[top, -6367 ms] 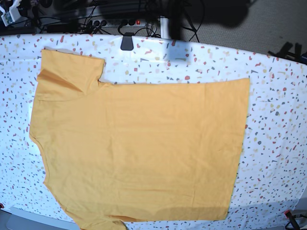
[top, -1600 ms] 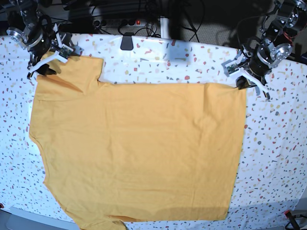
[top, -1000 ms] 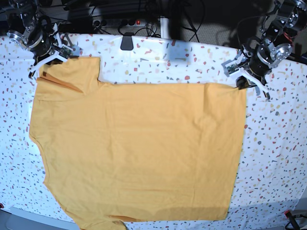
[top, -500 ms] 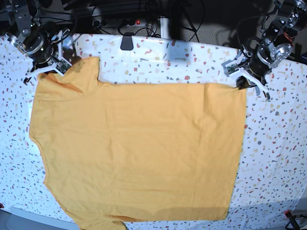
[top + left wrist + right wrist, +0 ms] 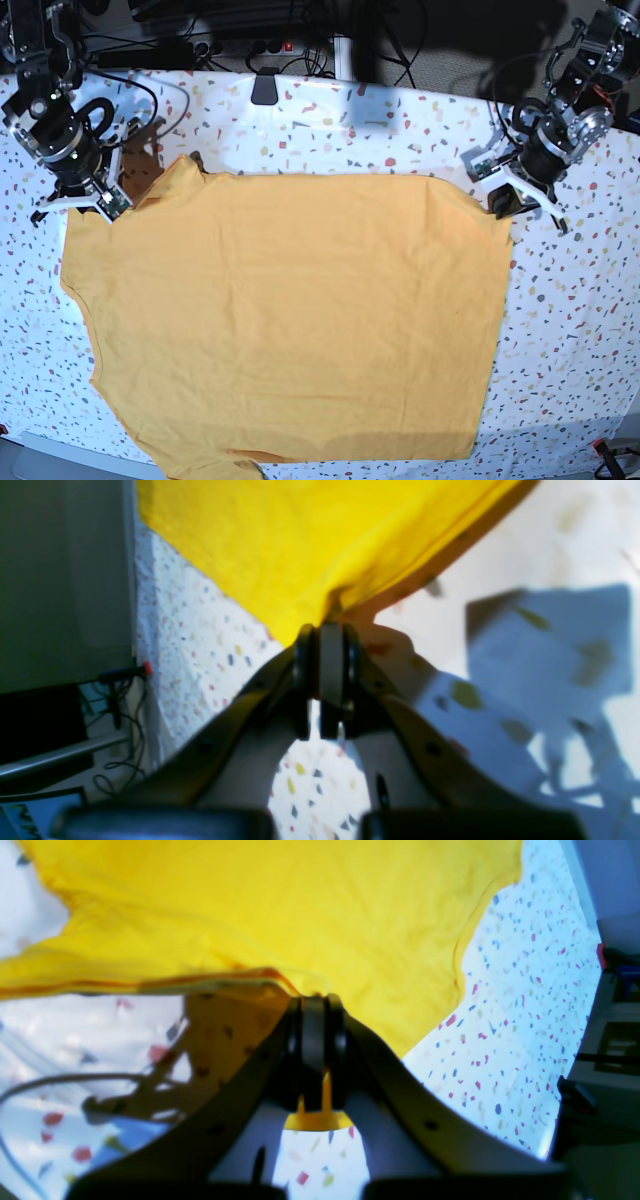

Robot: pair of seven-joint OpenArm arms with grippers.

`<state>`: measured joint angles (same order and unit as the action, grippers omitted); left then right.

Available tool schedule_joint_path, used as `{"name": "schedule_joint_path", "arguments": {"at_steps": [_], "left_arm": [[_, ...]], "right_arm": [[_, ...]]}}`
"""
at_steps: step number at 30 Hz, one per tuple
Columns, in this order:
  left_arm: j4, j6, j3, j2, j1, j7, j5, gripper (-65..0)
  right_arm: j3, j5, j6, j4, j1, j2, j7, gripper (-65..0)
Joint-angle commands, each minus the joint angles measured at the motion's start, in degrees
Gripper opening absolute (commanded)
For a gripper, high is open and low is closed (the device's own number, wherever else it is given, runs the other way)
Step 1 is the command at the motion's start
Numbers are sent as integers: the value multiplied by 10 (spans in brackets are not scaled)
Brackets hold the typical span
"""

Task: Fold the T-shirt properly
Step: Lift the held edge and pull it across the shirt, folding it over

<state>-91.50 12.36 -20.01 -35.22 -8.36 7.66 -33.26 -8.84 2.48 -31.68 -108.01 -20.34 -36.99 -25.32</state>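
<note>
The orange-yellow T-shirt (image 5: 300,320) lies spread flat on the speckled table cover (image 5: 580,330), collar side toward the base view's left. At the left of that view, my right gripper (image 5: 103,203) is shut on the far sleeve's corner, which is drawn in toward the body. The right wrist view shows its jaws (image 5: 312,1002) pinching a yellow fold of the T-shirt (image 5: 300,915). On the base view's right, my left gripper (image 5: 497,205) is shut on the far hem corner. The left wrist view shows its jaws (image 5: 325,630) clamped on the T-shirt (image 5: 300,540) edge.
A black clip-like object (image 5: 264,88) sits at the table's far edge, with a grey patch (image 5: 372,105) near it. Cables and a power strip (image 5: 250,45) lie behind the table. The table's near edge cuts across the bottom left corner.
My right gripper has moved toward the near side with the sleeve, pulling it off the cloth and in toward the shirt body. My left gripper has shifted slightly nearer, lifting the hem corner.
</note>
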Motion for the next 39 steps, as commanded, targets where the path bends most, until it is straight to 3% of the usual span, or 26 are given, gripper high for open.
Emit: {"name": "schedule_joint_path", "arguments": {"at_steps": [1,7,15,19,23,25,28,33,39], "left_arm": [[-9,-10,3,-7,13,-7,14,-650],[-8,-11,3,14,52,0,83,-650],[-8,-11,4,57,82,16,83,-650],[-8,-14,4,64,97,26,83,-650],[-8,-51,4,68,112,45,92,-650],[-7,-71,4,68,119,46,134,-650],[-7,-73,4,68,127,45,183,-650],[-7,-73,4,68,141,46,191,-650],[31,-82,4,81,179,47,250,-650]], "right_arm": [[-5,-17,9,-10,9,-9,5,-650],[-5,-44,9,-8,42,18,2,-650],[-5,-45,9,-8,92,48,-3,-650],[-5,-47,10,0,112,51,-5,-650],[-5,-47,13,36,139,51,-5,-650],[-5,-63,12,59,156,51,-4,-650],[-5,-91,12,92,186,51,-4,-650],[-4,-107,11,145,236,51,-2,-650],[-4,-121,11,231,296,51,-2,-650]]}}
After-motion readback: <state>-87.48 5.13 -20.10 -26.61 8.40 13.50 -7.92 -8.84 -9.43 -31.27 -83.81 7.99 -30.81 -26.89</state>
